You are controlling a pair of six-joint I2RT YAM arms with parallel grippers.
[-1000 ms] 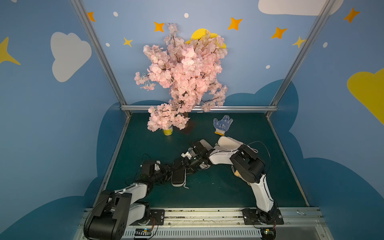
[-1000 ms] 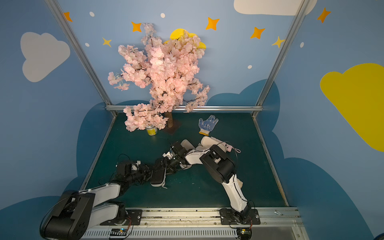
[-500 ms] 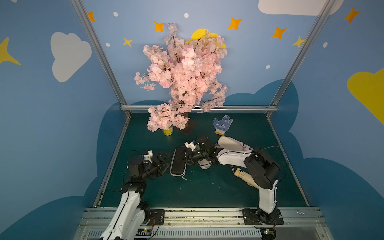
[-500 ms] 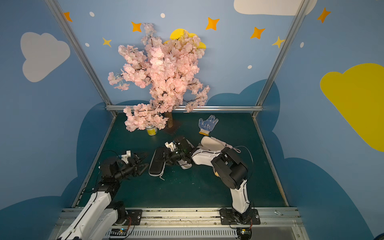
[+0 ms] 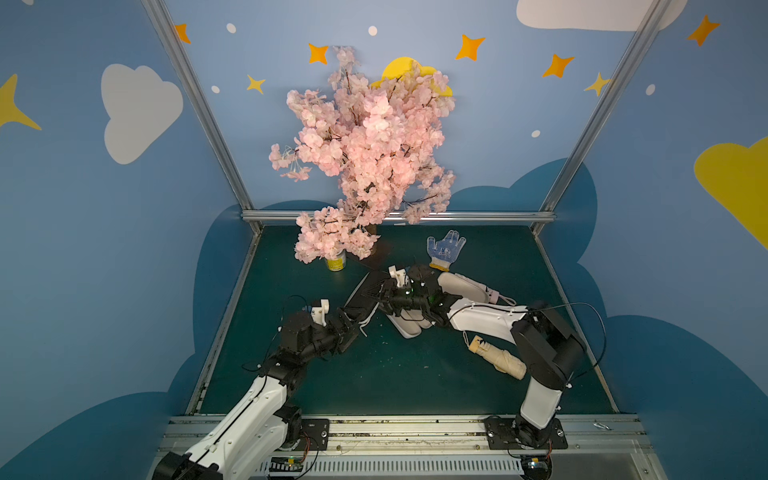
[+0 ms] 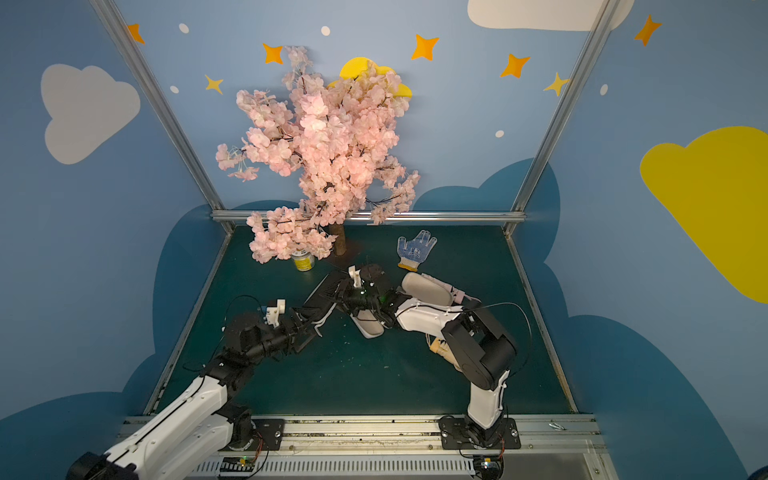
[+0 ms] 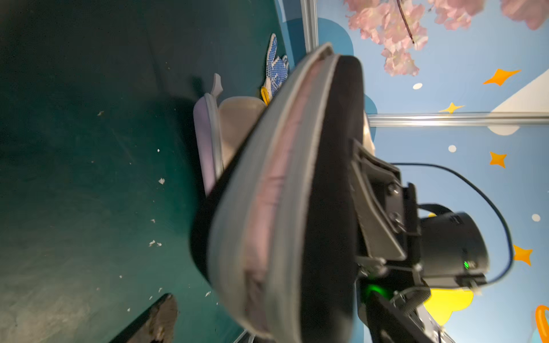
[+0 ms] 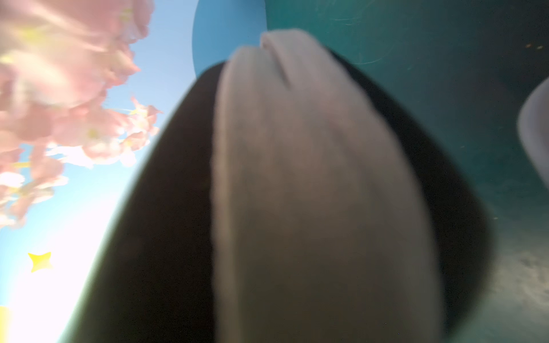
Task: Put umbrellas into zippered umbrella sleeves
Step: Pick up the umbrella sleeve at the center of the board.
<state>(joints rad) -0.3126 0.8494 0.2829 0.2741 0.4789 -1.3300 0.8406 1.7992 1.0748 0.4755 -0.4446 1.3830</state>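
A pink blossom tree [image 5: 365,158] is standing at the back of the dark green surface [image 5: 395,374], inside blue walls [image 5: 104,249] painted with clouds and stars. In front of the tree, the right jaws are clamping the black case [image 5: 362,293] and holding it above the surface, with a pink umbrella [image 7: 282,184] showing in its zip gap. The left jaws are standing wide apart at the case's near end. A beige umbrella [image 5: 498,361] is lying well in front of the tree, and a dotted glove [image 5: 445,249] is lying just beside the tree.
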